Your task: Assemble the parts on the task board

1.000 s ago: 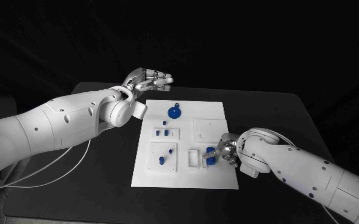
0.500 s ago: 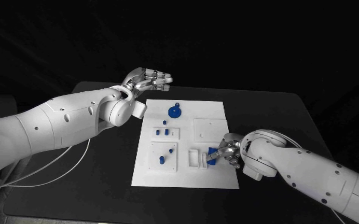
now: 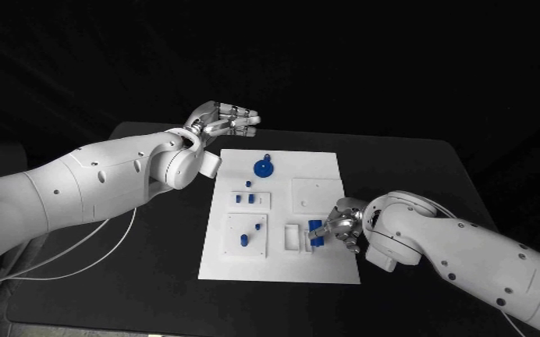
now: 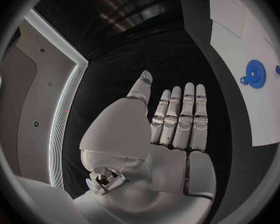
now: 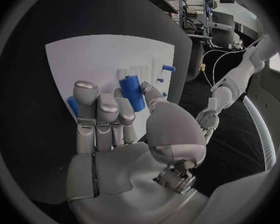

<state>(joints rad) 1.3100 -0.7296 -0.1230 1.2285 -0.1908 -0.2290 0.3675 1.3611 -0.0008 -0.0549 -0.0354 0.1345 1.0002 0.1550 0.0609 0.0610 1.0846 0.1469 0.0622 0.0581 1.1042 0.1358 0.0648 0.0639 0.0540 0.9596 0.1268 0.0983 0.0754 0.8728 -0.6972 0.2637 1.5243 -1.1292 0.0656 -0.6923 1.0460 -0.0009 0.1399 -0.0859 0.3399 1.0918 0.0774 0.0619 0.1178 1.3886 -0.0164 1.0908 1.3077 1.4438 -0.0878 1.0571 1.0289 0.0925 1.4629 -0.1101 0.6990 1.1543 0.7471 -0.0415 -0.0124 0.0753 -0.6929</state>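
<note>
Right hand (image 3: 338,232) is placed over the near right part of the task board (image 3: 280,267), grasping a blue block (image 5: 132,92) at a white slot. Left hand (image 3: 225,120) is held released, fingers straight, beyond the board's far left corner, near the blue gear (image 3: 262,168).

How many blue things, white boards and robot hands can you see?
Counted in the head view:
Blue gear: 1
Other blue parts, including the one at the right hand: 7
White task board: 1
Hands, left hand and right hand: 2
Total: 11
Small parts hidden by the right hand could be missed.
</note>
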